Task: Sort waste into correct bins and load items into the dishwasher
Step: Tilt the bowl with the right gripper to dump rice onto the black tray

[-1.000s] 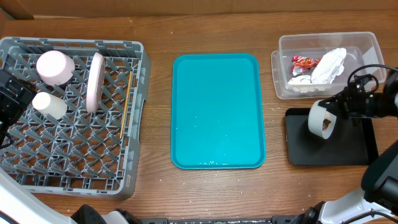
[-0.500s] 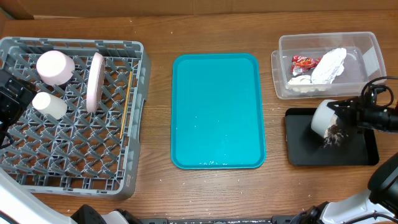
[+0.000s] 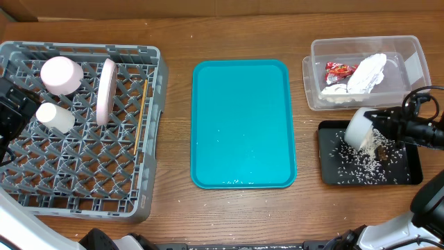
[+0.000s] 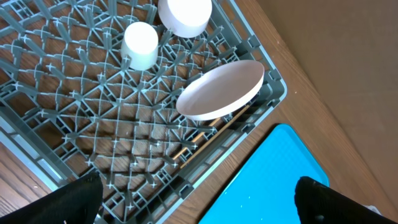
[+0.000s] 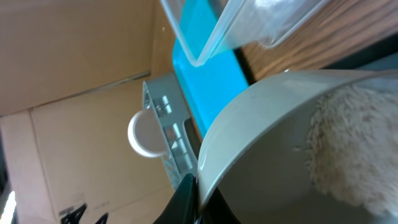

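My right gripper (image 3: 381,130) is clamped on the rim of the white bowl (image 3: 359,129), which is tipped on its side over the flat black tray (image 3: 411,171).

Loose rice (image 3: 359,164) speckles the tray's matte floor. My right wrist view alone shows the bowl's glossy inside, with a clump of grains clinging there (one dark finger (image 5: 186,194) edges the rim). Behind the tray, the clear tub (image 3: 418,50) holds the shiny red wrapper (image 3: 340,69) and the crumpled napkin (image 3: 368,71). My left gripper (image 4: 198,184) hangs spread wide, gripping nothing, above the grey lattice rack (image 3: 83,177). There the plate (image 4: 219,90) stands on edge beside the pink dish (image 4: 185,14) and the cup (image 4: 140,45). The thin chopsticks (image 4: 212,131), slotted along the rack wall, show clearly both from this wrist and from overhead.
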Available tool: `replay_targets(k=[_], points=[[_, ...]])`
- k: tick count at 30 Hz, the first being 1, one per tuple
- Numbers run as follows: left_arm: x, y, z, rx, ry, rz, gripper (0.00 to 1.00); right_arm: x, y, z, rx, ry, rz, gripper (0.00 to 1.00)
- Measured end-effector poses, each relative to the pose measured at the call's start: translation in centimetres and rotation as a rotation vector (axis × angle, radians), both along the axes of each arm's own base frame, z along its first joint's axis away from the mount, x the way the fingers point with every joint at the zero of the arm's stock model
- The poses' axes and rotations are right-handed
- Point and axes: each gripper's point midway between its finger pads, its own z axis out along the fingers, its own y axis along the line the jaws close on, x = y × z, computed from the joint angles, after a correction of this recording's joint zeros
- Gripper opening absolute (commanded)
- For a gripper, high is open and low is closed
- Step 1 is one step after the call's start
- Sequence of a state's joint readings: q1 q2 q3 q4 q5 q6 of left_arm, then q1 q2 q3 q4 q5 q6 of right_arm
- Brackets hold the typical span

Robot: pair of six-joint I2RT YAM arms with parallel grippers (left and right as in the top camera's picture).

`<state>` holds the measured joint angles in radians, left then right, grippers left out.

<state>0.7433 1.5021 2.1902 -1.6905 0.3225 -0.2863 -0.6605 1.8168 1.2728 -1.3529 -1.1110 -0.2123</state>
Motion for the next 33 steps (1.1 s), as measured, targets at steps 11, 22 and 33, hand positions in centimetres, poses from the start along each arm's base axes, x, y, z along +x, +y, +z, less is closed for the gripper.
replay_targets(k=[11,22,33], points=[[0.0,0.0,0.0,0.0,0.0,0.0,1.0,1.3,-0.8,0.0,-0.033,-0.073,-0.017,0.04],[0.0,0.0,0.0,0.0,0.0,0.0,1.0,1.2,-0.7,0.2,-0.034,-0.095,-0.006,0.04],[0.0,0.0,0.0,0.0,0.0,0.0,1.0,0.8,-0.8,0.0,-0.019,-0.069,-0.019,0.04]])
